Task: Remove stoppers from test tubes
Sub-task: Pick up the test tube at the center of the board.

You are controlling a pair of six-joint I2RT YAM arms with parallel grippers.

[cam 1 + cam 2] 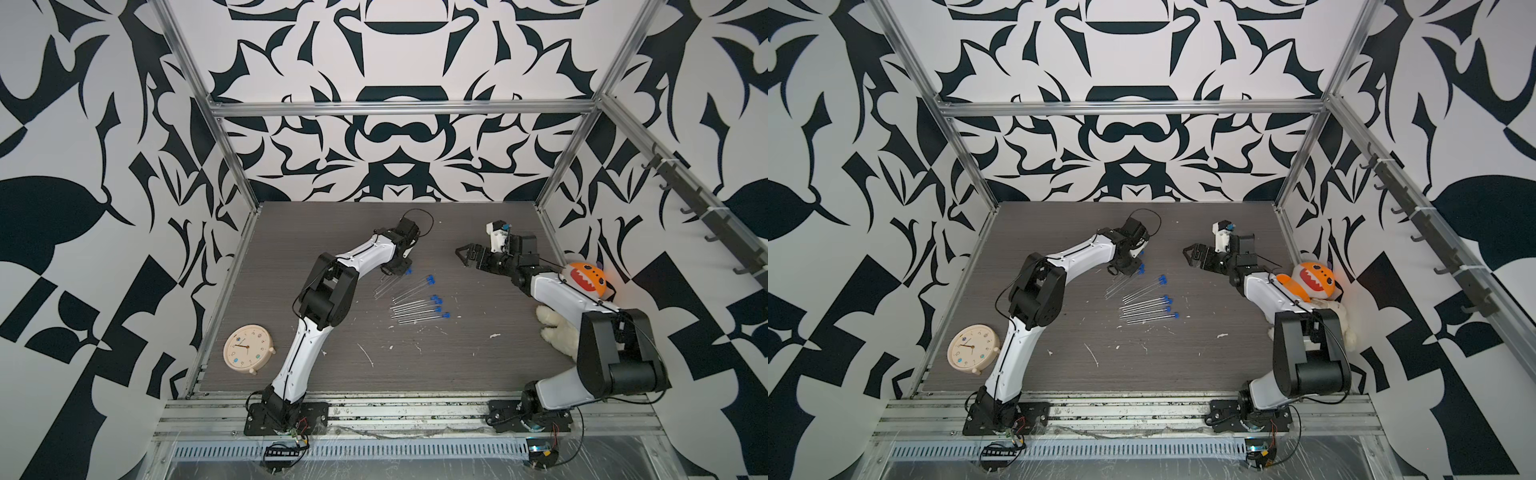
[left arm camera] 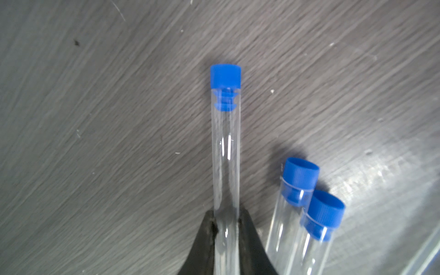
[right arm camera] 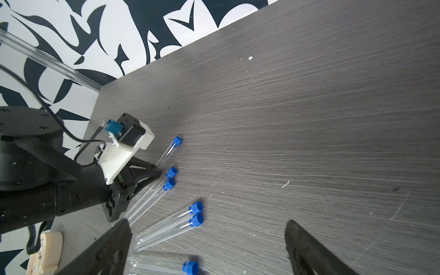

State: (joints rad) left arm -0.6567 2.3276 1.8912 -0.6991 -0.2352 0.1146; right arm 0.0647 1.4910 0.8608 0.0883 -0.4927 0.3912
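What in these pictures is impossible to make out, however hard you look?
- Left wrist view: the held test tube runs off the bottom edge past the left gripper, so its rounded end is unseen.
- Both top views: the clock is too small to read the time.
- Both top views: the white plush toy is half hidden behind the right arm.
- Right wrist view: the nearest test tube is cut by the bottom edge.

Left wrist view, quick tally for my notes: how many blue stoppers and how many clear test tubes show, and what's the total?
Blue stoppers: 3
Clear test tubes: 3, each stoppered
Total: 6; a clear edge at the frame corner is too cropped to count.
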